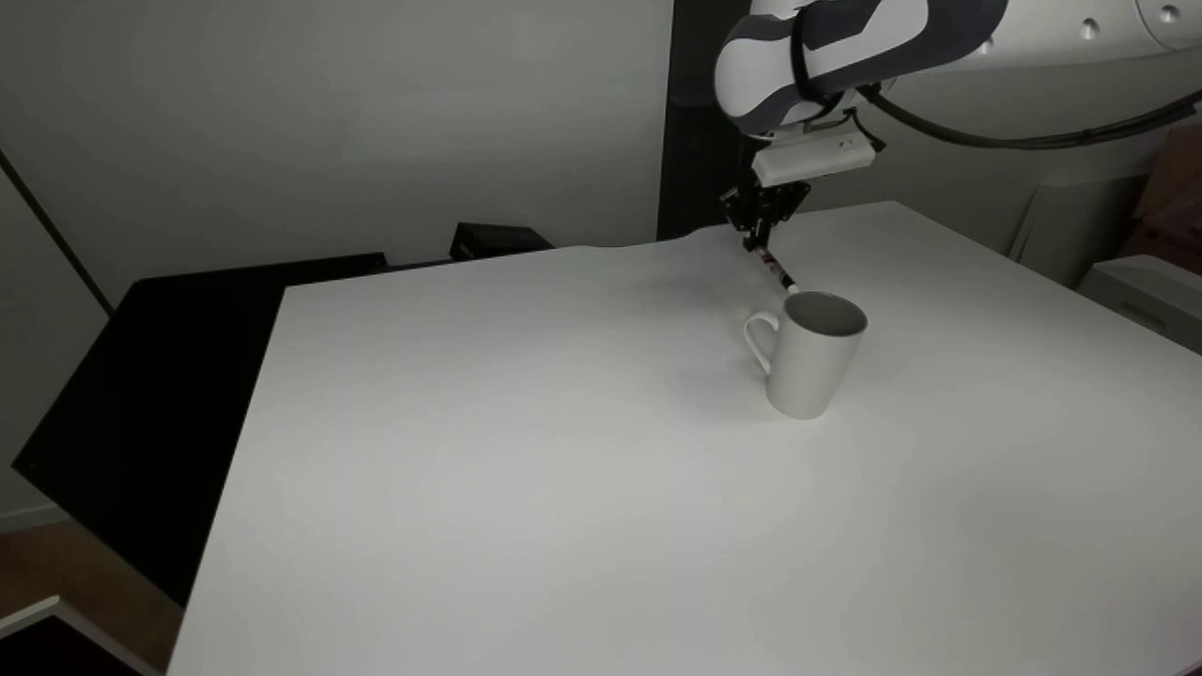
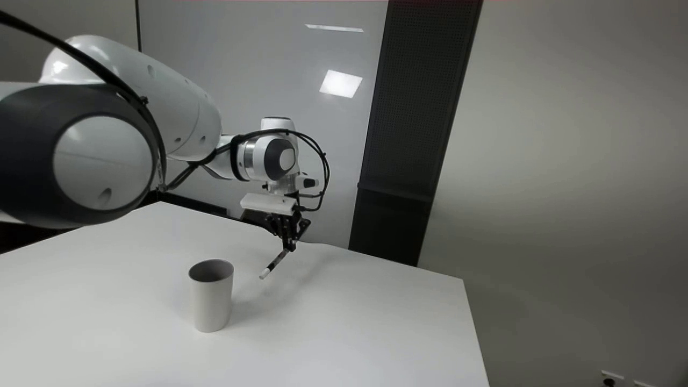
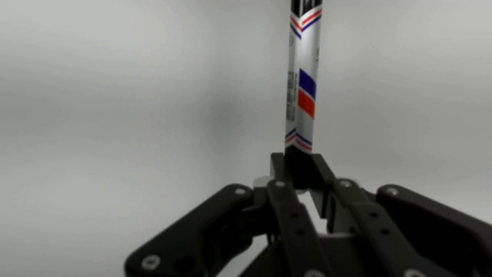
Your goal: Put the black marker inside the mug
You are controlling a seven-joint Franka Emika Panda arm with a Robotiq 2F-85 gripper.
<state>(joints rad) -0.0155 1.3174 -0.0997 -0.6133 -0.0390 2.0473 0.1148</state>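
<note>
— The wall behind is grey and rather dim, and on the white counter I see the mug, standing upright. Where is the black marker?

— It is in the jaws, which are clamped on it near one end, on a dark part, as the wrist view shows.

— And how does its long axis lie?

— Slanting, neither upright nor flat. In both exterior views the free end, with its white tip, is lower than the jaws and leads towards the side where the mug stands.

— Is it then over the opening already?

— No. In an exterior view a strip of the counter shows between tip and mug. Whether the tip is higher than the opening, I cannot tell with certainty.

— What does the next move ask, in your opinion?

— I would think: to go across towards the mug with enough height, and to turn the marker steeper, so that the tip enters first. With so much slant, it could knock against the mug.
</note>
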